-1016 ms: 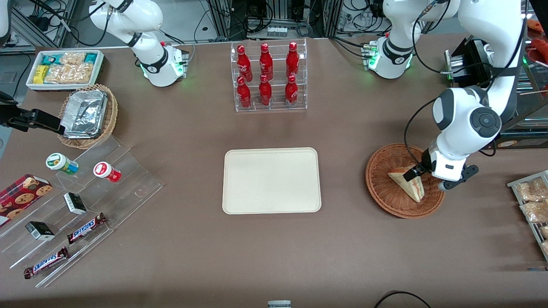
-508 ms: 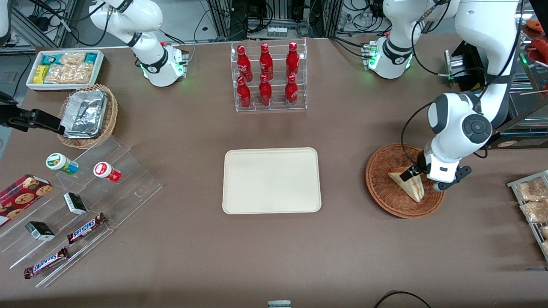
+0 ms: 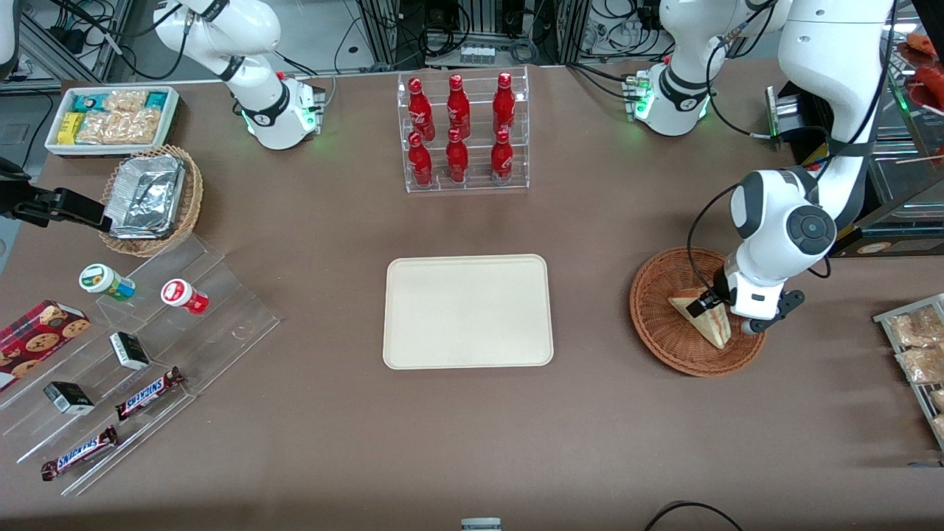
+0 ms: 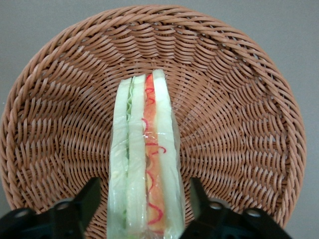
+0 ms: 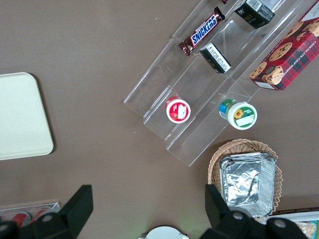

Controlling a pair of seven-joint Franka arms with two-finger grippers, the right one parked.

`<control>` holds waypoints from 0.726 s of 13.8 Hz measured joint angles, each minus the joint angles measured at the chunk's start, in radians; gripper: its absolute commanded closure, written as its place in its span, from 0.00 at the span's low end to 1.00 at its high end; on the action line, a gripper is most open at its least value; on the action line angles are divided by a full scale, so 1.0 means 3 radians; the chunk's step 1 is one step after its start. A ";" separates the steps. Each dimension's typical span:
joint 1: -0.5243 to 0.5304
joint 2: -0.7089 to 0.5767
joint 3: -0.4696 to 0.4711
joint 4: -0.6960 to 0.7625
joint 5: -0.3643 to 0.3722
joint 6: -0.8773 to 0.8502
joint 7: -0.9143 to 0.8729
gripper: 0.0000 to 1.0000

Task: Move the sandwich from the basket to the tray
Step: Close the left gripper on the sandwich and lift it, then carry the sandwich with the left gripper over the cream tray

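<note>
Reddish-brown wicker identifies the basket (image 3: 697, 311), which sits toward the working arm's end of the table. In the front view the sandwich (image 3: 704, 318) lies in it, cut edge facing the front camera. The left arm's gripper (image 3: 726, 313) is low over the wedge, with one dark finger beside the sandwich's upper corner. Compared with one second ago, the wrist has moved slightly inward over the basket and settled closer around the wedge; the sandwich itself has barely shifted. The cream tray (image 3: 467, 310) lies at the table centre, well apart from the basket, with nothing on it.

In the left wrist view the sandwich (image 4: 145, 159) stands on edge between the two fingers (image 4: 82, 204). A visible gap remains on each side of the bread, so the fingers are spread and straddling it, not yet gripping. The basket (image 4: 239, 99) weave surrounds the wedge on all sides.

The right wrist view shows only a corner of the tray (image 5: 22, 117).

Judgement: the approach is complete and the closing step is due. The wrapped wedge looks soft, so a gentle squeeze is advisable.
</note>
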 measured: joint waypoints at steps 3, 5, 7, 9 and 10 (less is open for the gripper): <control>0.0000 -0.0001 0.0000 0.0002 0.0000 0.0006 -0.0011 0.69; -0.0001 -0.0007 -0.0001 0.0007 0.0001 0.0006 -0.0012 0.69; -0.0019 -0.0040 -0.0005 0.0027 0.0004 -0.0010 -0.0012 0.69; -0.0068 -0.0122 -0.0006 0.0098 0.0004 -0.0153 -0.0012 0.69; -0.0091 -0.0183 -0.0010 0.0163 0.0005 -0.0312 -0.0010 0.69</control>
